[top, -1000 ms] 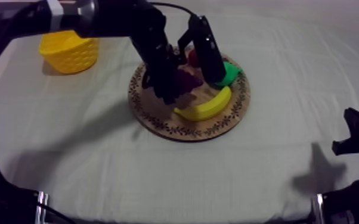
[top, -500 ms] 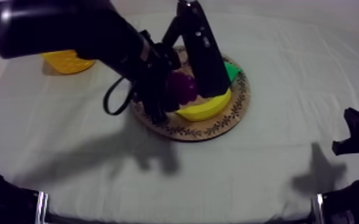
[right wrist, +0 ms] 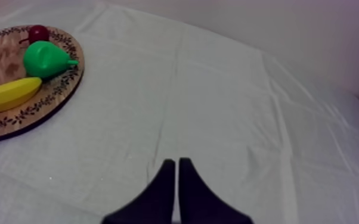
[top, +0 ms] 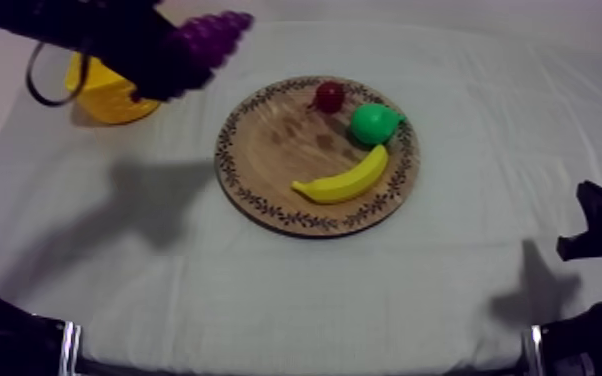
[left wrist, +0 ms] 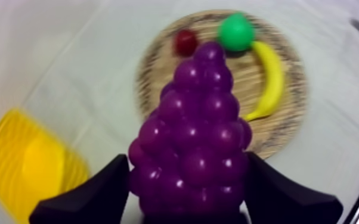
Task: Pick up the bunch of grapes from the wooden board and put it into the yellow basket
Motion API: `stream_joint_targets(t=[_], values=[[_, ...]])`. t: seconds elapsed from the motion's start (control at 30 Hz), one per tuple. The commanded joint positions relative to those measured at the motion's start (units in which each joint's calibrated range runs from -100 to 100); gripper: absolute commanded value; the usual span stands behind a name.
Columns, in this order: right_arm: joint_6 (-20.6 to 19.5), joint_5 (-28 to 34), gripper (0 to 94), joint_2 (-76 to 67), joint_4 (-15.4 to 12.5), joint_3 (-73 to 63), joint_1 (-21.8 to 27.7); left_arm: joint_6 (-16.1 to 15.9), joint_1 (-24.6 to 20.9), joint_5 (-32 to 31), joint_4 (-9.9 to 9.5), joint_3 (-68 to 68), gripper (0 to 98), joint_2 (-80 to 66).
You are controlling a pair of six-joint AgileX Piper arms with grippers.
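- So, holding the bunch of grapes (left wrist: 197, 137) tight between the black fingers of the left gripper (left wrist: 188, 190), one finger on each side.
- Hanging up in the air, off the wooden board (top: 265, 150) and near the yellow basket (top: 105, 95), not inside it yet.
- Spotting a banana (top: 343, 178), a pear (top: 373, 122) and a small red fruit (top: 329, 96) on the board, with the pear in the middle of the three.
- Parking the right gripper (right wrist: 178, 179) low over the bare cloth (right wrist: 229, 101) beside the board, fingers pressed together on nothing.
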Motion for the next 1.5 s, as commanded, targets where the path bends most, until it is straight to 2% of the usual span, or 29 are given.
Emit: stream_joint_targets(t=[0.0,0.17,0.43,1.1,1.47], values=[[0.0,0.0,0.3,0.0,0.0,0.0,0.0,-0.2,-6.7,0.2,0.59,2.0,68.3,-2.5],[0.0,0.0,0.3,0.0,0.0,0.0,0.0,-1.3,-14.2,0.5,2.05,7.7,68.0,-6.0],[0.0,0.0,0.3,0.0,0.0,0.0,0.0,-0.7,-20.8,-1.1,1.49,8.2,68.3,-2.8],[0.0,0.0,0.3,0.0,0.0,0.0,0.0,1.7,-23.8,-1.5,1.13,-26.8,69.8,29.9],[0.0,0.0,0.3,0.0,0.0,0.0,0.0,1.7,-26.1,-4.7,1.45,-29.8,70.4,39.8]])
